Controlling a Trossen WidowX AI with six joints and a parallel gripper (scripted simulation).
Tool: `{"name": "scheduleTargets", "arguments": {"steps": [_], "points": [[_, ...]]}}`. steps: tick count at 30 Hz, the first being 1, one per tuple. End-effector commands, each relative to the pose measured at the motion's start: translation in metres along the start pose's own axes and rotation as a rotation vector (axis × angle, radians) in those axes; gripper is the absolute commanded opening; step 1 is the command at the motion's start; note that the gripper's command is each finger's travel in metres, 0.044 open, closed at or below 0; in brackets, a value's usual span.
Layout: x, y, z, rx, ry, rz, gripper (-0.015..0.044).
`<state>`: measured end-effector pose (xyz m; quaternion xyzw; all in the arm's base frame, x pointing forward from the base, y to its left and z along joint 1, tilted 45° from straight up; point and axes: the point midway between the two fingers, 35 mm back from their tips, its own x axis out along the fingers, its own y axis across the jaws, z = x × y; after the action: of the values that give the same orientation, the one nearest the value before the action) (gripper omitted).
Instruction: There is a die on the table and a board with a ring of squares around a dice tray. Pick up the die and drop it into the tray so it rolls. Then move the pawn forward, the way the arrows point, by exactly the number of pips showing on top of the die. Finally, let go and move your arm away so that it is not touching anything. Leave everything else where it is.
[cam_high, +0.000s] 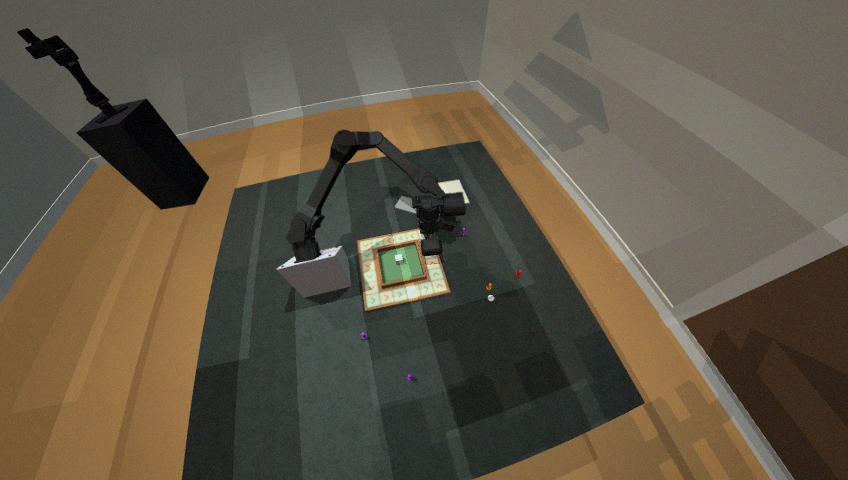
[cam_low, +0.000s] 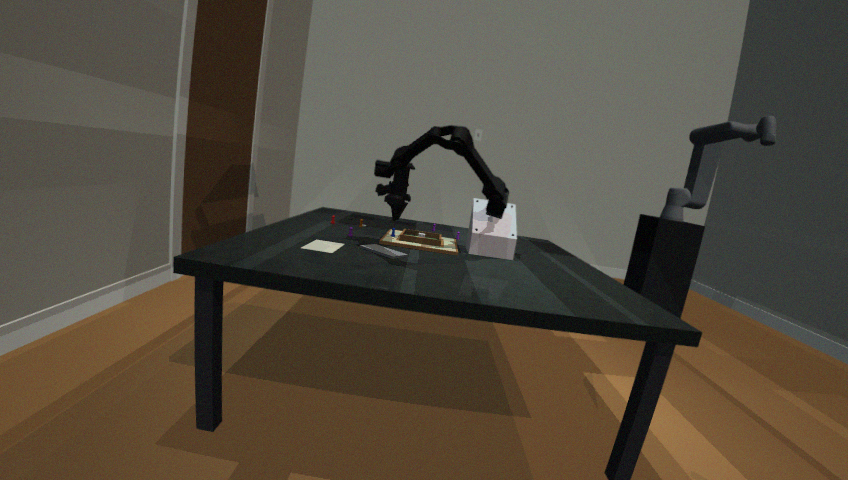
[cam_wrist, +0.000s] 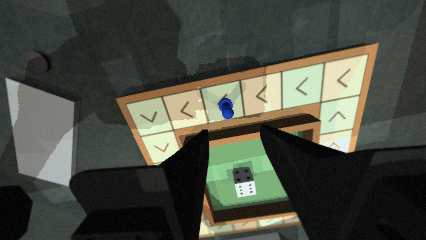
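Note:
The white die (cam_high: 398, 257) (cam_low: 421, 234) (cam_wrist: 245, 188) lies in the green-floored tray (cam_high: 404, 281) (cam_wrist: 290, 121). Its bright top face shows six pips; a shaded side face shows four. The blue pawn (cam_low: 393, 232) (cam_wrist: 226, 107) stands on an arrow square of the board (cam_high: 373, 300) (cam_wrist: 302, 86), third from the upper left corner in the wrist view. The arm hides it in the top view. My gripper (cam_low: 395, 217) (cam_wrist: 234, 132) is partly open and empty, pointing down above the board on the pawn's side. The pawn shows beyond the fingertips in the wrist view.
Purple pawns (cam_high: 464, 231) (cam_high: 364, 336) (cam_high: 410, 377), an orange pawn (cam_high: 489, 286), a red pawn (cam_high: 518, 273) and a white ball (cam_high: 490, 297) surround the board. A grey plate (cam_high: 405, 204) (cam_wrist: 42, 130) and a pale card (cam_high: 455, 190) (cam_low: 322, 246) lie nearby. My arm's base box (cam_high: 321, 273) stands beside the board.

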<state>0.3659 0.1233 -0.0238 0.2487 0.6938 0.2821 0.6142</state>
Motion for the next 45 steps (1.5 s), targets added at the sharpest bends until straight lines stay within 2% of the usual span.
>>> {"name": "scheduleTargets", "arguments": {"steps": [1, 4, 34, 39, 45], "points": [[0.001, 0.000, 0.002, -0.015, -0.002, 0.005, 0.0200], [0.015, 0.000, 0.002, -0.015, -0.002, 0.006, 0.0200], [0.056, 0.001, 0.002, -0.015, -0.002, 0.008, 0.0200], [0.056, 0.001, 0.002, -0.015, -0.002, 0.008, 0.0069], [0.056, 0.001, 0.002, -0.015, -0.002, 0.008, 0.0029]]}}
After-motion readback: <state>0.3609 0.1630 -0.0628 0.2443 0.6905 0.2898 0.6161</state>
